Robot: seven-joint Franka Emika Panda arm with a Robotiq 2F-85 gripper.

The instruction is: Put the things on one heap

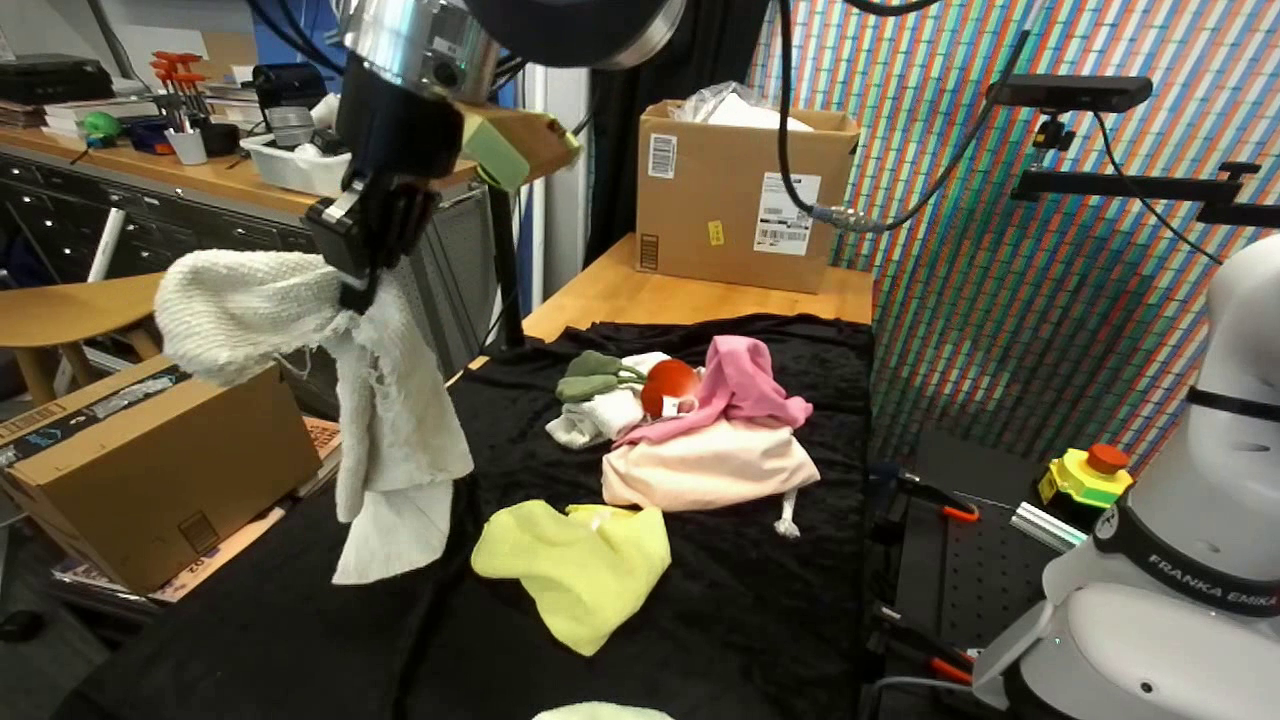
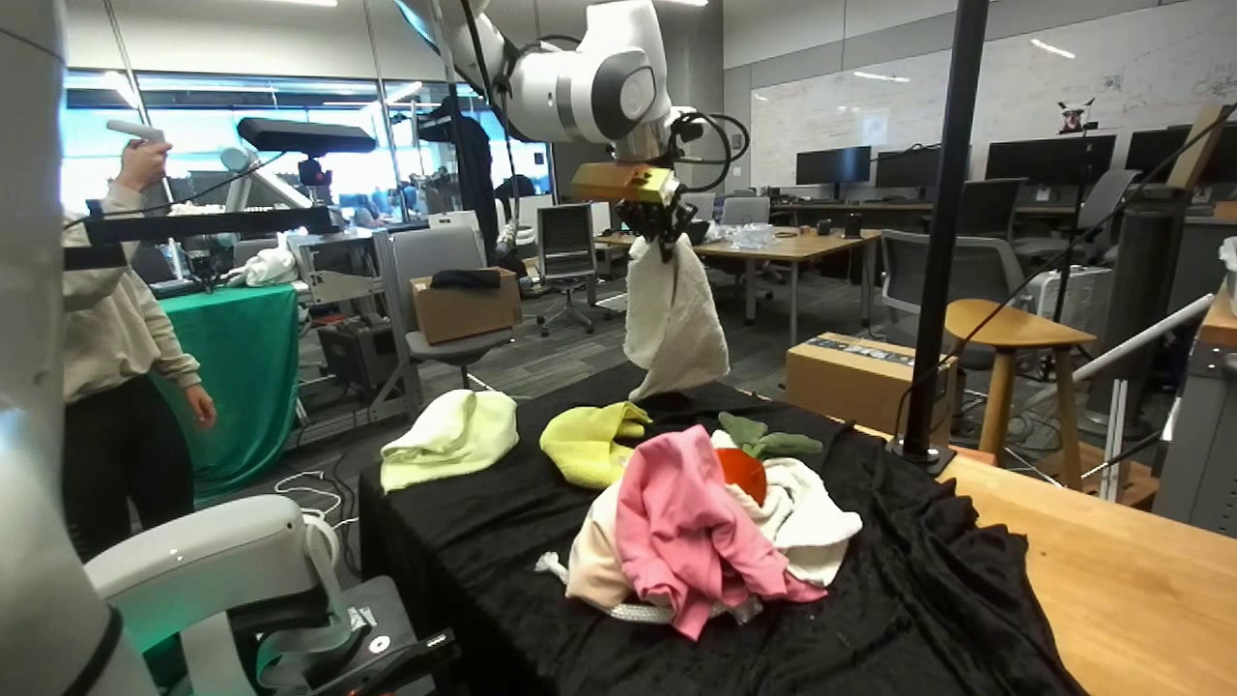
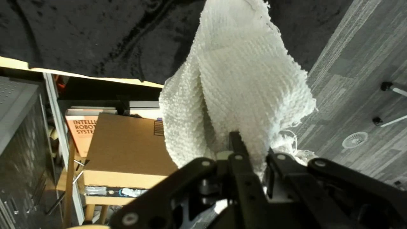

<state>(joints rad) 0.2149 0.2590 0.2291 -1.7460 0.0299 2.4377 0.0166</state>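
White cloth (image 1: 395,410) hangs pinched in the jaws

The jaws stand nearly together, nipping a bunched part of the white cloth between their tips. In the wrist view the cloth fans out from those tips toward 12 o'clock. In an exterior view a bulky fold (image 1: 240,305) juts out at 9 o'clock from the jaws, while the longer part drops toward 6 o'clock. Whether its lowest corner touches the black cover (image 1: 770,600) on the bench (image 1: 620,295) cannot be told.

The heap (image 2: 710,551) rests on that cover, well apart from the jaws, at 6 o'clock from them in an exterior view. Pink cloth (image 2: 676,503) drapes over its middle, pale peach cloth (image 2: 591,561) shows between 8 and 9 o'clock, white folded fabric (image 2: 817,527) lies toward 3 o'clock, a round red item with green lobes (image 2: 742,474) sits toward 1 o'clock, and a white rope (image 2: 638,613) runs out toward 7 o'clock. A yellow-green cloth (image 1: 580,575) lies just beside the heap, at 5 o'clock from the jaws in an exterior view. A paler cloth (image 2: 454,440) lies well apart from the heap.
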